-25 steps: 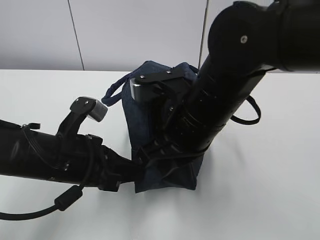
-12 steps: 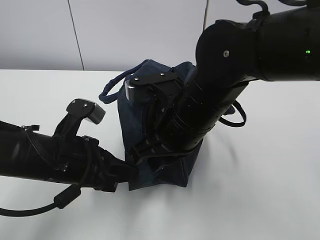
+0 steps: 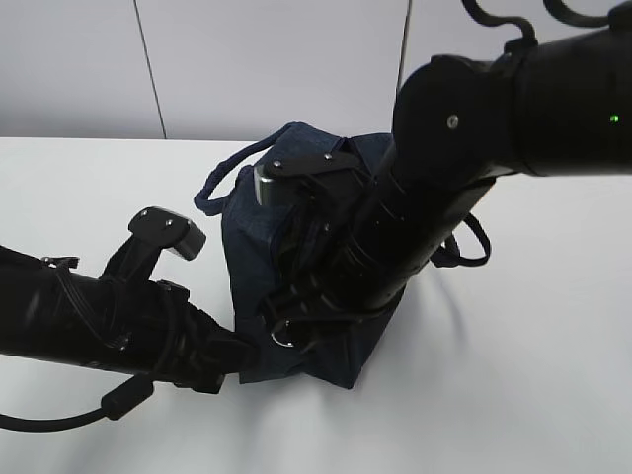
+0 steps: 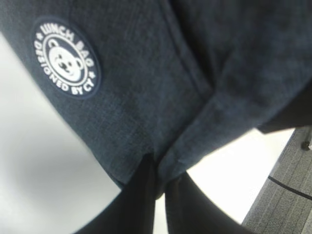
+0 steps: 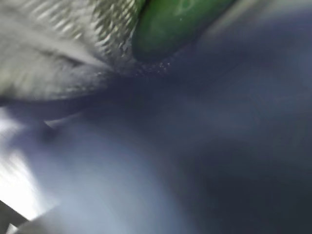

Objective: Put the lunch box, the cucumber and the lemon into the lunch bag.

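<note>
The lunch bag (image 3: 296, 286) stands mid-table (image 3: 553, 375), soft navy fabric that sags and creases wherever it's pushed, so my guess is it needs pinching at a seam or hem, not the flat side. That's what the left gripper (image 4: 158, 178) is doing: jaws shut tight on the bag's bottom corner hem, just below the round white logo (image 4: 66, 58). The right gripper is buried in the bag's mouth, so I can't tell how wide it stands. Its wrist view shows the cucumber (image 5: 175, 24) end inside, against the silver lining (image 5: 58, 44). It looks smooth and likely slippery.
</note>
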`<state>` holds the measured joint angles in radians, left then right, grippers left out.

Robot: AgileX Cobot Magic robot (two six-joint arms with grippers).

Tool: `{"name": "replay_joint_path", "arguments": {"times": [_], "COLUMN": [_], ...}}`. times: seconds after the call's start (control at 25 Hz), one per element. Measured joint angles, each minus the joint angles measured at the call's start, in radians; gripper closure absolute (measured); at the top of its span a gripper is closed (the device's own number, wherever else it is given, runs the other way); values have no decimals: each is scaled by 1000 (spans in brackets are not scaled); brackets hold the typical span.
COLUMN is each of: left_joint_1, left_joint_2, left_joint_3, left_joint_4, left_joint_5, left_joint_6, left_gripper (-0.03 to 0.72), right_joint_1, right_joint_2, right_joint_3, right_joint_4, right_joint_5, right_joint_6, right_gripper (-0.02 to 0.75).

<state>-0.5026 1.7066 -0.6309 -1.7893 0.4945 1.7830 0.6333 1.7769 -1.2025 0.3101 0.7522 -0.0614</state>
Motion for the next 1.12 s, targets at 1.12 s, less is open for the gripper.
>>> {"name": "replay_joint_path", "arguments": {"times": [1.12], "left_joint_1": [0], "left_joint_2": [0], "left_joint_3": [4], "left_joint_4": [1], "left_joint_5": [19], "left_joint_6": [0], "left_gripper": [695], "right_joint_1": [82], "right_joint_2": [-239], "right_joint_3": [457], "right_joint_4": [904], "right_joint_5": [-492], "right_joint_6": [-765], "right_gripper": [484]}}
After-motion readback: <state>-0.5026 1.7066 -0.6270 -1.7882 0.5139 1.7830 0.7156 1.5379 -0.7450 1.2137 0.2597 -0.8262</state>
